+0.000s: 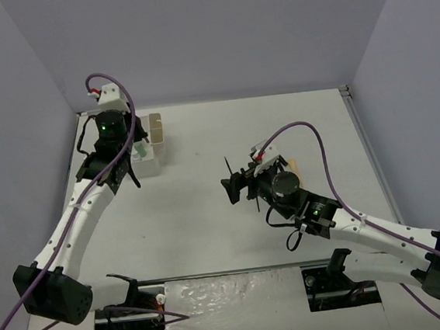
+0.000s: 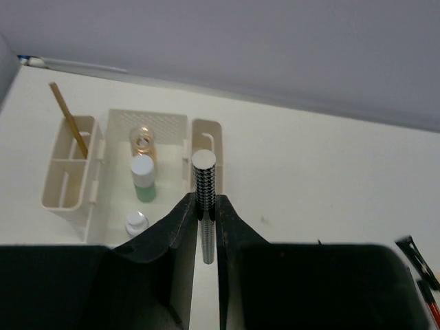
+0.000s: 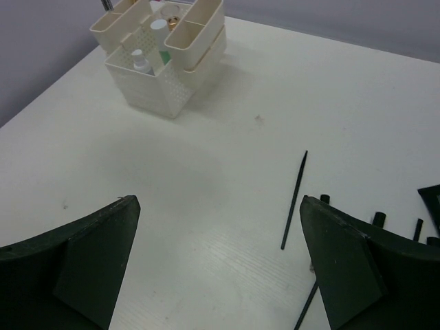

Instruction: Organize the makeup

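Note:
My left gripper (image 2: 205, 203) is shut on a black-and-white patterned makeup tube (image 2: 203, 173), which it holds upright high above the white-and-beige box (image 2: 67, 201). An amber bottle (image 2: 143, 141), a green bottle (image 2: 144, 180) and a small grey-capped bottle (image 2: 136, 223) stand in the box's middle compartment. A tan stick (image 2: 69, 120) leans in its left compartment. My right gripper (image 3: 218, 201) is open over bare table with nothing between its fingers. A thin black pencil (image 3: 294, 201) lies just inside the right finger (image 3: 344, 261).
More black pencil ends (image 3: 378, 218) lie to the right of the right gripper, and a black and red pair (image 2: 421, 265) shows in the left wrist view. The box (image 1: 152, 144) sits at the table's far left. Walls enclose the table on three sides.

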`<state>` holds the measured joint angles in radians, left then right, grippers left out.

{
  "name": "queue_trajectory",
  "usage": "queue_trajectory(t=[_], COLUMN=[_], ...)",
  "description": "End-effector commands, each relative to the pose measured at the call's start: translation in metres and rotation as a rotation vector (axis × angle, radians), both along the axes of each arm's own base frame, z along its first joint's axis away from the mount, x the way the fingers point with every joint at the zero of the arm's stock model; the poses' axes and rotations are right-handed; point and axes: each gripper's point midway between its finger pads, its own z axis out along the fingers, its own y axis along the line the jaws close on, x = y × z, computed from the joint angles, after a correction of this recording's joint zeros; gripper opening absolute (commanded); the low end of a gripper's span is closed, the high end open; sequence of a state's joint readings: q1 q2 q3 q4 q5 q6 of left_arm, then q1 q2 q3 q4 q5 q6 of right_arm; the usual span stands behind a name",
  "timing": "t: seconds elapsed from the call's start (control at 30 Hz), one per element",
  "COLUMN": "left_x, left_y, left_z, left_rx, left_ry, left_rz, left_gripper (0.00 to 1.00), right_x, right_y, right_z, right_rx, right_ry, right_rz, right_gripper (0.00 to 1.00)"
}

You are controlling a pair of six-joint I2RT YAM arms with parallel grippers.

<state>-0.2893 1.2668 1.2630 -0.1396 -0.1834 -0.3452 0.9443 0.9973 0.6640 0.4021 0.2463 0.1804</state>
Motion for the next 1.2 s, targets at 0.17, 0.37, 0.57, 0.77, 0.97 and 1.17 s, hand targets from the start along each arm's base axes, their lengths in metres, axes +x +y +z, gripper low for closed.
queue_trajectory(t=[0.17, 0.37, 0.57, 0.77, 0.97, 1.17], left_x=[0.083, 0.116, 0.135, 0.149, 0.153, 0.15], left_y=[0.101, 0.142, 0.157, 0.162, 0.164, 0.163], left_z=[0.062, 0.052, 0.025, -0.012, -0.039, -0.057], left_rx=[0.039, 0.086, 0.102, 0.103, 0.094, 0.086], left_ry=[-0.299, -0.317, -0.295, -0.234, -0.203, -0.172], left_rz=[0.24, 0.288, 0.309, 0.29, 0.281, 0.282], left_gripper=[0.0, 0.0, 0.0, 0.0, 0.1, 0.23], right_x=[-0.004, -0.005, -0.001, 0.0, -0.001, -0.002], right_y=[-0.025, -0.034, -0.041, -0.046, -0.053, -0.061], right_z=[0.008, 0.003, -0.003, -0.008, -0.008, -0.005], right_rx=[-0.003, -0.028, -0.062, -0.075, -0.081, -0.072], right_ry=[-0.013, -0.017, -0.017, -0.011, -0.008, -0.012], right_rz=[-0.072, -0.089, -0.114, -0.132, -0.148, -0.169], right_gripper=[1.0, 1.0, 1.0, 1.0, 1.0, 1.0])
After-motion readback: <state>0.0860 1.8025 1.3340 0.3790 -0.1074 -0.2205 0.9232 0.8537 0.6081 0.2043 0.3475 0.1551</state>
